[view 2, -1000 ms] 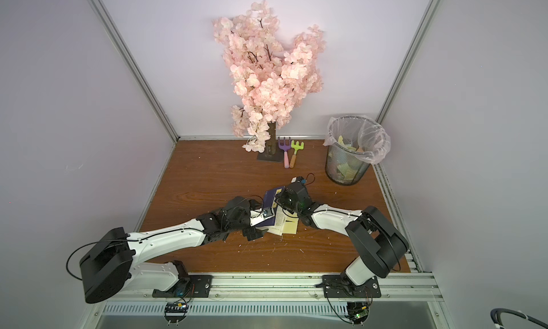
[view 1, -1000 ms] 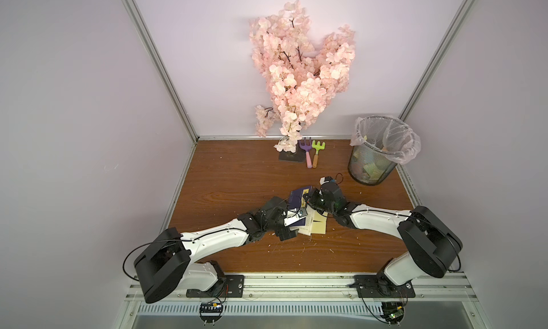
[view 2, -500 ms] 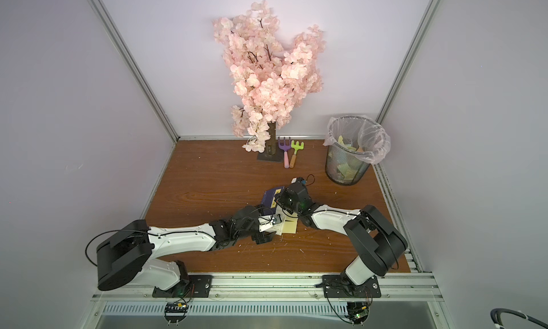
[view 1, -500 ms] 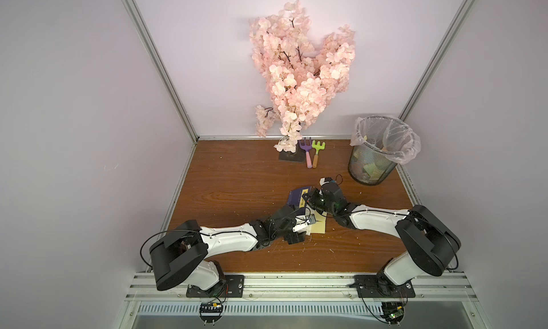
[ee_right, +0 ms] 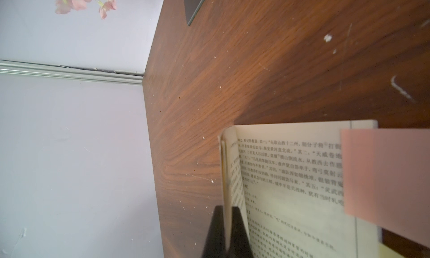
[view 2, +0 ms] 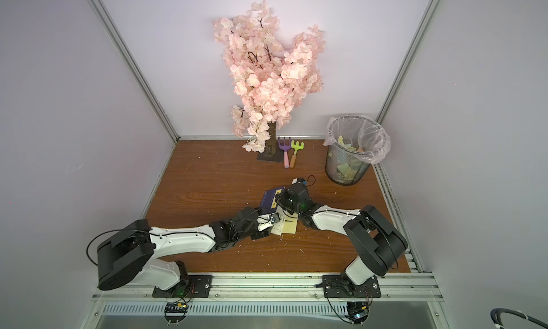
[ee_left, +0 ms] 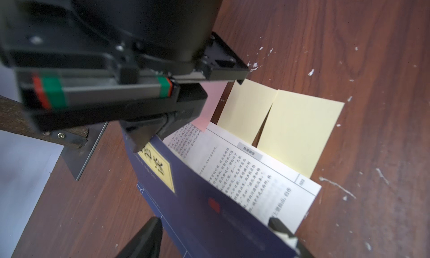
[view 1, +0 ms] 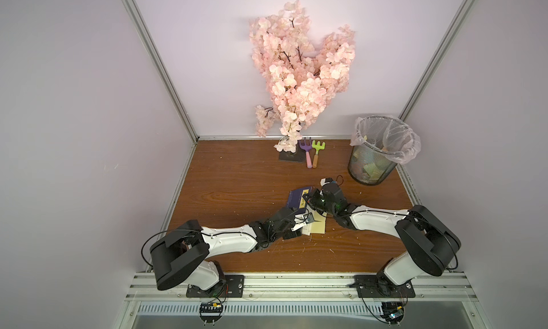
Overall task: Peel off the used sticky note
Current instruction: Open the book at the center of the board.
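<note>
A book with a dark blue cover [ee_left: 200, 212] lies open on the wooden table [view 1: 237, 179] and shows in both top views [view 2: 269, 200]. My right gripper [ee_right: 226, 213] is shut on the raised cover and a few pages, holding them up. A pink sticky note [ee_right: 384, 175] clings to the printed page [ee_left: 210, 105]. Two yellow sticky notes [ee_left: 297, 131] poke out from under the book onto the table [view 1: 318, 227]. My left gripper [ee_left: 216, 224] is open, its fingertips [ee_left: 152, 233] straddling the near end of the blue cover. I see no writing on any note.
A mesh bin [view 1: 375, 164] with a plastic liner stands at the back right. The blossom tree's base [view 1: 290, 158] and two toy rakes [view 1: 312, 154] sit at the back middle. White paper flecks [ee_left: 337, 186] dot the wood.
My left arm has moved slightly right and down, keeping its gripper near the book's near end. Its jaws have narrowed. The right gripper has held still.
</note>
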You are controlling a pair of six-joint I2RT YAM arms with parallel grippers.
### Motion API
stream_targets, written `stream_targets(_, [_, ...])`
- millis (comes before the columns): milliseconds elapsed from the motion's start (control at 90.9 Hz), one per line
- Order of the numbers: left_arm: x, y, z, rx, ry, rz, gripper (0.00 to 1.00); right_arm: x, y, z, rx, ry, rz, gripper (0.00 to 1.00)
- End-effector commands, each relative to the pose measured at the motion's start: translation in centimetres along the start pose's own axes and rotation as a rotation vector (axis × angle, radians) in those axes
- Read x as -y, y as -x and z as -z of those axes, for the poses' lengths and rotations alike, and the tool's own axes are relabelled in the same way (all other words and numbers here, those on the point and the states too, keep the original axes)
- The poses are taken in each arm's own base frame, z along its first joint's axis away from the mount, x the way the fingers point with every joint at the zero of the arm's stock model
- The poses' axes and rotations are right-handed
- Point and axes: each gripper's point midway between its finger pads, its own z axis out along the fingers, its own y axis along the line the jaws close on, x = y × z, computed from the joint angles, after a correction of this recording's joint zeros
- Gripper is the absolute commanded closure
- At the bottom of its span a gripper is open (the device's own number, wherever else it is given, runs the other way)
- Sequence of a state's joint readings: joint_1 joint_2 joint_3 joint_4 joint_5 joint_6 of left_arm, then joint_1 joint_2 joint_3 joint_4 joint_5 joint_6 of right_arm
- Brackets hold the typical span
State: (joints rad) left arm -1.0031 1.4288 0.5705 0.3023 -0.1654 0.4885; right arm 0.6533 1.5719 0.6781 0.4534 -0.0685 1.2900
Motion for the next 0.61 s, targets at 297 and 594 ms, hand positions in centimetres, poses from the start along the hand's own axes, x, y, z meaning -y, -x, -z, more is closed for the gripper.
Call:
stream_targets(297, [-0.25, 0.37, 0.69, 0.014, 0.013, 0.005, 0.45, -0.30, 1.06, 0.48, 0.037, 0.005, 0.024, 0.97])
stream_targets(594, [0.06, 0.21, 0.72, 0.001, -0.007, 0.010, 0.80, -0.23, 1.15, 0.52, 0.040, -0.005, 0.039, 0.93])
